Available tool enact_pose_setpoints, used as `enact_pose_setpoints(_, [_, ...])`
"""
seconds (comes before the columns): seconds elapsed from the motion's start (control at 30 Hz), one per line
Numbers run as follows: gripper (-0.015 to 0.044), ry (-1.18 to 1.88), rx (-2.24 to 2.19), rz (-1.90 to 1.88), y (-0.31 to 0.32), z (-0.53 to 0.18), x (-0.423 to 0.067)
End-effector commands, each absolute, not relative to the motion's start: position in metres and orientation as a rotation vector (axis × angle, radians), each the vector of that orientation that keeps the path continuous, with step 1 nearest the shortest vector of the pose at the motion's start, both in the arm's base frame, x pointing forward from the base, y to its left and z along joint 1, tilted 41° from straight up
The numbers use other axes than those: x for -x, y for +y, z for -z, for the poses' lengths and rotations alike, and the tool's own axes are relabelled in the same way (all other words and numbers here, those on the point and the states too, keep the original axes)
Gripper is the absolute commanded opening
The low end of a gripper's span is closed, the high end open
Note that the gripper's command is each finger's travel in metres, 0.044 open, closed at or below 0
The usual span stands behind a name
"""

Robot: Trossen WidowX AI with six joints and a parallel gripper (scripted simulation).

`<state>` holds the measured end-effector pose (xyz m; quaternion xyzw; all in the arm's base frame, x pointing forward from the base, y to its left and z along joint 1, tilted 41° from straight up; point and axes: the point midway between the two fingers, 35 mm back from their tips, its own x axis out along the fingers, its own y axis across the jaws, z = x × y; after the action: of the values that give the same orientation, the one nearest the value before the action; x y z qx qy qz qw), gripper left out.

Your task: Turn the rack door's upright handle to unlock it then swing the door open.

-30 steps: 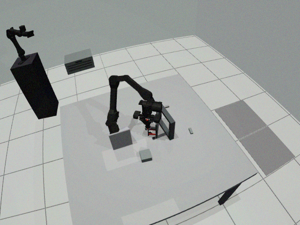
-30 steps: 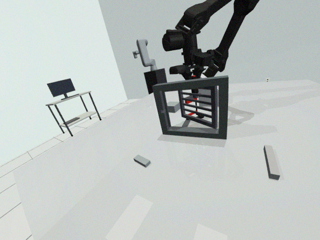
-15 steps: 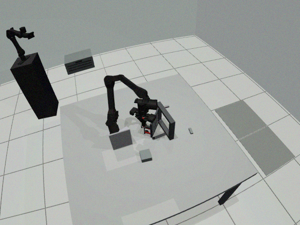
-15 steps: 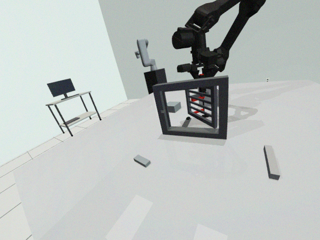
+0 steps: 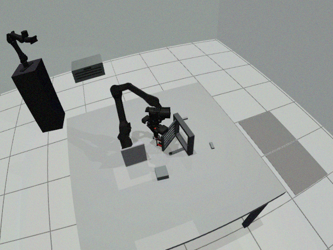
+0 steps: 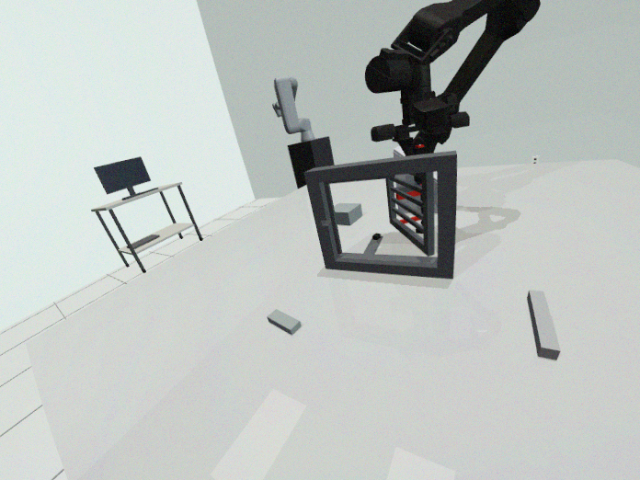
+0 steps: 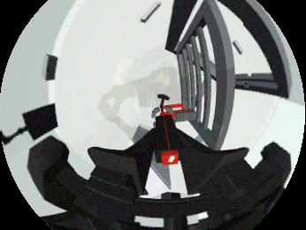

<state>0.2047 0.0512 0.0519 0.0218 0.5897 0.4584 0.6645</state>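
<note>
The slatted door point(image 5: 163, 142) point(image 6: 429, 227) point(image 7: 225, 80) stands swung far out from its dark frame point(image 5: 190, 146) point(image 6: 447, 222); whether it is past 80 degrees I cannot tell. My gripper point(image 5: 156, 138) point(image 7: 164, 130) is shut on the upright handle on the door's free side. The handle's dark end point(image 7: 163, 96) shows just past the fingertips. Red brackets point(image 5: 159, 144) point(image 6: 408, 195) point(image 7: 173, 106) sit between handle and door, and the handle looks turned. In the exterior view the frame and door hide much of the fingers.
A grey block point(image 5: 161, 172) point(image 6: 347, 213) and an upright grey panel point(image 5: 133, 154) stand near the arm's base side. A thin bar with a dark end point(image 5: 170, 153) point(image 6: 376, 236) lies by the frame. A small block point(image 5: 212, 145) point(image 6: 283, 321) and a long bar point(image 6: 542, 323) lie behind the frame.
</note>
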Motion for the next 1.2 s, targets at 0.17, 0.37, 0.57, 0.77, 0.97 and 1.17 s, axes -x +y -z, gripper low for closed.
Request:
enact_pose_setpoints(0.17, [0.0024,1.399,-0.165,-0.939,0.067,-0.065,-0.197])
enact_pose_setpoints(0.37, [0.0024,1.437,-0.225,-0.885,0.076,-0.074,-0.194])
enact_pose_setpoints(0.57, [0.0024,1.471,-0.280,-0.833,0.085,-0.081,-0.191])
enact_pose_setpoints(0.77, [0.0024,1.502,-0.334,-0.783,0.093,-0.089,-0.190])
enact_pose_setpoints(0.97, [0.0024,1.532,-0.387,-0.732,0.102,-0.096,-0.189])
enact_pose_setpoints(1.17, [0.0024,1.559,-0.439,-0.681,0.110,-0.103,-0.189])
